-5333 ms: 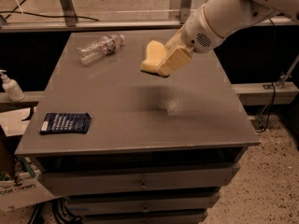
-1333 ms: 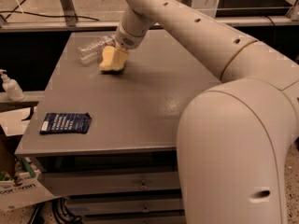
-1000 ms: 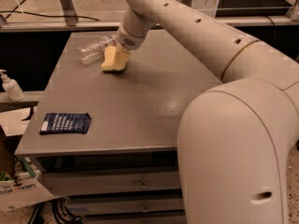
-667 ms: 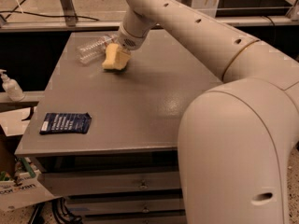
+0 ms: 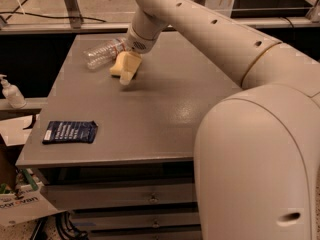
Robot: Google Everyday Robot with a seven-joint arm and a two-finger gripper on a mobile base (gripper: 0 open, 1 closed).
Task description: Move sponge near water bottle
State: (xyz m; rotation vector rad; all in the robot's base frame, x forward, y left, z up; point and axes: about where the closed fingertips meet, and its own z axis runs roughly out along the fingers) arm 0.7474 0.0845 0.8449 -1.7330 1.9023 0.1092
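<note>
bench: grey, drawers below, dark packet front-left
sponge: just beside water bottle
tool: at sponge, grip open
room: speckled floor, pump bottle left

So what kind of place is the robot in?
Probably a lab or workshop, not a home: a grey cabinet with drawers serves as the table, a pump bottle stands off to the side, and the gripper sits at the sponge beside the water bottle.
</note>
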